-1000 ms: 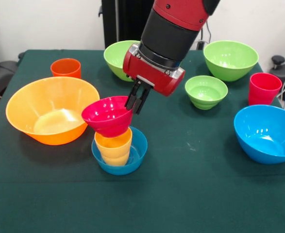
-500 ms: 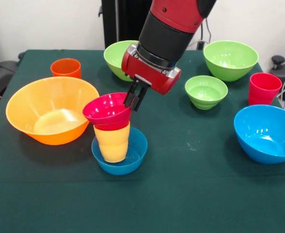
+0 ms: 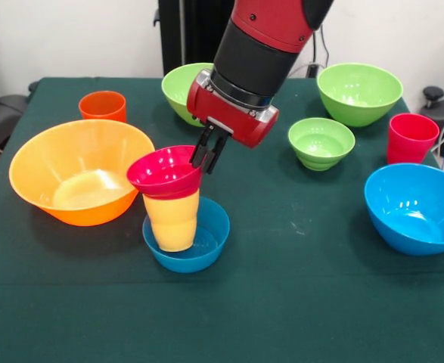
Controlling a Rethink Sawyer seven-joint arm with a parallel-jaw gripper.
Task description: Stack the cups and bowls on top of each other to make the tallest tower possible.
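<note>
The tool (image 3: 208, 155) is seen clamped on the right-hand rim of the red bowl (image 3: 163, 172), its dark fingers (image 3: 203, 153) drawn together over that rim. The red bowl is tilted, its opening turned up and toward the viewer, and it is seated on top of the yellow cup (image 3: 173, 221). The yellow cup leans slightly and is set inside the small blue bowl (image 3: 209, 236), which rests on the green surface (image 3: 305, 302). These three pieces form the tower, near the middle of the surface toward its front.

Just to the left of the tower, the wide orange bowl (image 3: 78, 178) is placed upright, close to the red bowl; whether they touch cannot be told. Behind it, the orange cup (image 3: 103, 106) is stood near the far left. One big green bowl (image 3: 180, 87) is partly hidden behind the arm, and the other (image 3: 359, 92) is set at the far right. The small green bowl (image 3: 321, 142) is found between the arm and the red cup (image 3: 412, 138). The big blue bowl (image 3: 414, 208) is placed at the right edge, in front of the red cup and well apart from the tower.
</note>
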